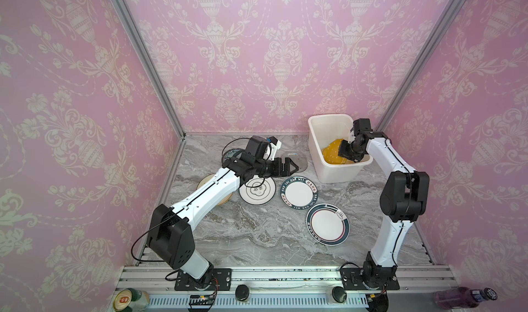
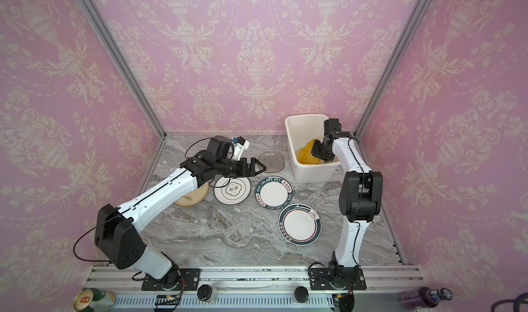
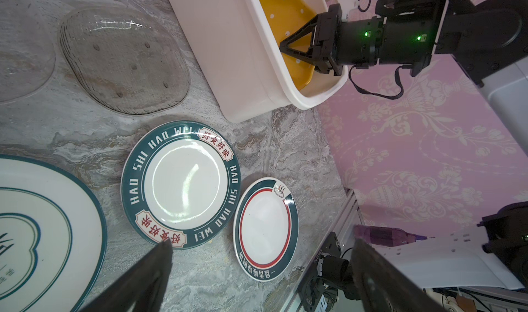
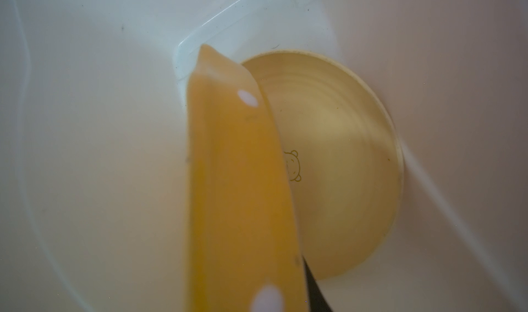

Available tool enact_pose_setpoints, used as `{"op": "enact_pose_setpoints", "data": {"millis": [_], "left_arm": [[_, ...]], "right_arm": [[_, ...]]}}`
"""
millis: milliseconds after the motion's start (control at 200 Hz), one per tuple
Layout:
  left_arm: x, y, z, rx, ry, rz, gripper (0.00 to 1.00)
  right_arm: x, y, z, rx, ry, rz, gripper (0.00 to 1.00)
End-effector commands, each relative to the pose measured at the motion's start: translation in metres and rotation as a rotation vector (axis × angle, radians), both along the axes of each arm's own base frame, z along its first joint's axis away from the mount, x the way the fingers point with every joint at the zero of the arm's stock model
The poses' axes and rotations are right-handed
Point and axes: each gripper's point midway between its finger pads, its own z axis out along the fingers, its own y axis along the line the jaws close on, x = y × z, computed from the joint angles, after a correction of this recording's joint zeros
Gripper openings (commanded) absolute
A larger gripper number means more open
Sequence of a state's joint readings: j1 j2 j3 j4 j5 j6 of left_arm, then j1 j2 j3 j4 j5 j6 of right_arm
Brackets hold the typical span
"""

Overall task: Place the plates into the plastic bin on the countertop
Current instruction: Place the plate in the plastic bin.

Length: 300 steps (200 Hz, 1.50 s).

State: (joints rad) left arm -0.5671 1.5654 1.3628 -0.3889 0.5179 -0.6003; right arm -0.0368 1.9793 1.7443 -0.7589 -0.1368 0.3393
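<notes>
1. On the floor of the plastic bin (image 1: 338,172) a pale yellow plate (image 4: 343,164) is seen lying flat.
2. An orange dotted plate (image 3: 285,16) is held on edge inside the bin, pinched by the right end effector (image 3: 285,45); it is not yet released.
3. The left end effector (image 2: 258,167) is kept spread and empty, near the bin.
4. Outside the bin, seven plates are judged left on the bench (image 1: 257,239): three dark-rimmed plates (image 1: 298,193), two glass plates (image 3: 123,59), a cream plate (image 2: 191,197) and a teal plate (image 1: 230,153).

Purple bottle (image 1: 460,298), drink can (image 1: 124,299) (perhaps beer), pink wallpaper (image 1: 257,53)
</notes>
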Motion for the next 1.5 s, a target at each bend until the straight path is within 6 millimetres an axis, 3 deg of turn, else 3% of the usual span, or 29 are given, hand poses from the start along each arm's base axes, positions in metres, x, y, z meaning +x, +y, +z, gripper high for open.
{"op": "enact_pose_setpoints", "data": {"millis": [0,445,951,1176,1496], "left_arm": [[-0.003,-0.005,-0.007,-0.008,0.035,-0.013,0.99],[0.003,-0.009,-0.009,-0.019,0.076,-0.004,0.99],[0.007,-0.008,-0.014,-0.034,0.118,0.018,0.99],[0.011,-0.006,-0.016,-0.046,0.138,0.035,0.99],[0.020,0.008,-0.018,-0.008,0.122,0.096,0.99]], "right_arm": [[0.007,0.003,0.008,-0.019,-0.047,0.024,0.20],[-0.006,-0.010,-0.015,-0.089,0.042,0.007,0.41],[-0.017,-0.022,-0.038,-0.163,0.130,-0.011,0.47],[-0.020,-0.028,-0.047,-0.200,0.156,-0.014,0.54],[-0.020,-0.034,-0.049,-0.248,0.170,-0.018,0.59]]}}
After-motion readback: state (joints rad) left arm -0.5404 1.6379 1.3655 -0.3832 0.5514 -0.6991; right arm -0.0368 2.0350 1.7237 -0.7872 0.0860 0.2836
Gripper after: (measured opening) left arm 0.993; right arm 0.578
